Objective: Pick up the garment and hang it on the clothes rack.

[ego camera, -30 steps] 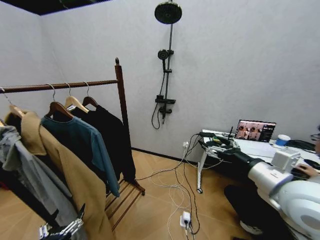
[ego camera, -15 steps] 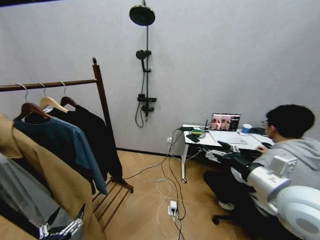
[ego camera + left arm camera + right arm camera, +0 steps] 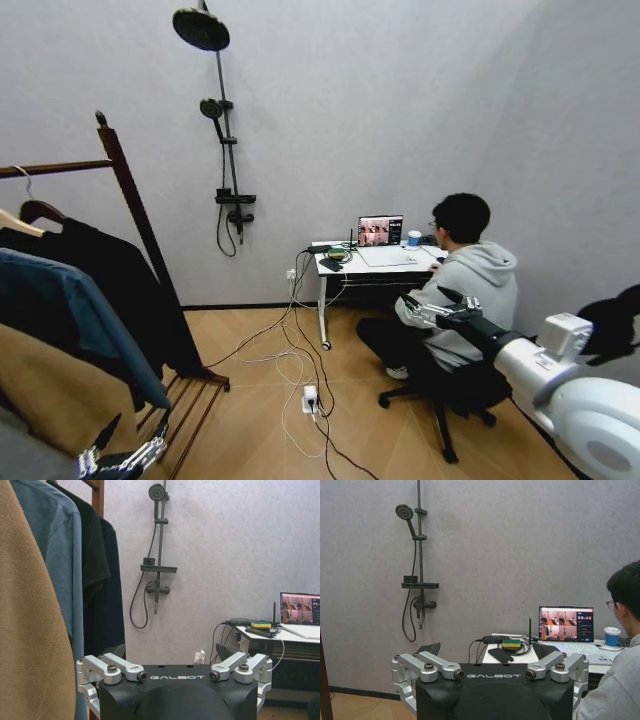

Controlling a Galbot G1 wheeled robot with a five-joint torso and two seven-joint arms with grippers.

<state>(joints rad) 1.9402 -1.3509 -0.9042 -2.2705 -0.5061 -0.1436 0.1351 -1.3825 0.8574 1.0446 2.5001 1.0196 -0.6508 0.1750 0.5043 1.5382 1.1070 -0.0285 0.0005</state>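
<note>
The clothes rack (image 3: 131,213), dark reddish-brown wood with a knob on its post, stands at the left of the head view. A black top (image 3: 115,290) hangs from its rail beside a blue-teal jacket (image 3: 75,310). A soft black shape (image 3: 612,322) at the far right edge may be the garment; too little of it shows to tell. My left gripper (image 3: 122,460) hangs low in front of the hung clothes, open and holding nothing. My right gripper (image 3: 436,305) is stretched forward at the right, open and holding nothing, with a seated person behind it.
A person in a grey hoodie (image 3: 462,290) sits on an office chair at a white desk (image 3: 372,262) with a laptop. Cables and a power strip (image 3: 309,400) lie across the wooden floor. A shower fitting (image 3: 228,150) is fixed to the wall. A tan coat (image 3: 30,645) hangs close to my left wrist.
The head camera has swung to the right: the rack slid to the left edge and the desk and person came to the middle. My left arm keeps its pose; my right gripper has sunk slightly.
</note>
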